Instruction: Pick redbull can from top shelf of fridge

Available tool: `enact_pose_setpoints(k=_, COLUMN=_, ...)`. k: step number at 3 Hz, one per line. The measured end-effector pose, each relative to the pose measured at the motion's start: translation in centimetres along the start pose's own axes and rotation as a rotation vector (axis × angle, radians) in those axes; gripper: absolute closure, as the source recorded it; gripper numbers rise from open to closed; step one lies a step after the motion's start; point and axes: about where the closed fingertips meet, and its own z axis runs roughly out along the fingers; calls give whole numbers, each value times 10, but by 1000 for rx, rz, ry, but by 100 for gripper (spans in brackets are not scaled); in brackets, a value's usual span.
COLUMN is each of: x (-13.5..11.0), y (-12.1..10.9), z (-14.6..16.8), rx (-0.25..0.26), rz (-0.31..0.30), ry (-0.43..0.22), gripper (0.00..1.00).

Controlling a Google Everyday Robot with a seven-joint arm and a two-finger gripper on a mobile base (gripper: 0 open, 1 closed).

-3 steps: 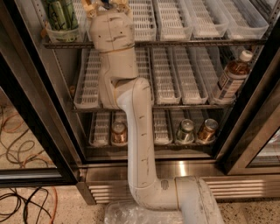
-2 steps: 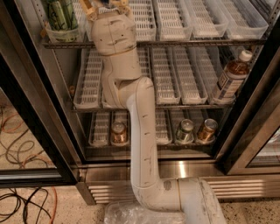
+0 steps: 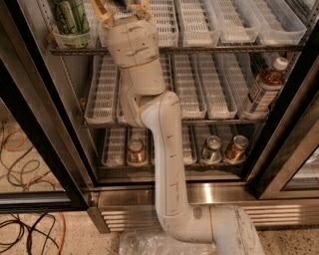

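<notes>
Camera view looks down into the fridge (image 3: 239, 191), door open, with the white arm (image 3: 164, 149) rising from the floor past the two lower racks to the top shelf (image 3: 224, 48). Over the last second the arm has crept only a little: its thick wrist section has edged slightly rightward and back out of the shelf, while the elbow has shifted right about as much. Nothing on the racks has moved: the green can (image 3: 67, 17) in its clear tub at the top left, the brown bottle (image 3: 264, 89) leaning at the right of the middle rack, and the small cans (image 3: 235, 148) on the bottom rack all sit where they did. The gripper (image 3: 122, 9) is at the very top edge, just right of the green can, set about a sliver of blue that I take to be the redbull can (image 3: 118, 3), on the top shelf and mostly cut off. Whether the gripper is spread or pinching the can, I cannot tell. The small creep does not settle it, with the lift-out not yet done.
</notes>
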Motion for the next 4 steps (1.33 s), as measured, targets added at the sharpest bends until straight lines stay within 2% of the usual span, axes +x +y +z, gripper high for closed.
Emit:
enact_pose_setpoints(k=1, x=-22, y=-6, z=-8, rx=-41, rz=39, ry=5, gripper=100)
enact_pose_setpoints(k=2, x=-41, y=-3, z=-27, rx=-87, rz=91, ry=42, gripper=100)
enact_pose_setpoints(k=3, x=-69, y=6, z=-51, rx=-163, rz=174, ry=109, gripper=100)
enact_pose_setpoints(k=4, x=-88, y=21, z=-81, rx=-295, rz=266, ry=184, gripper=100)
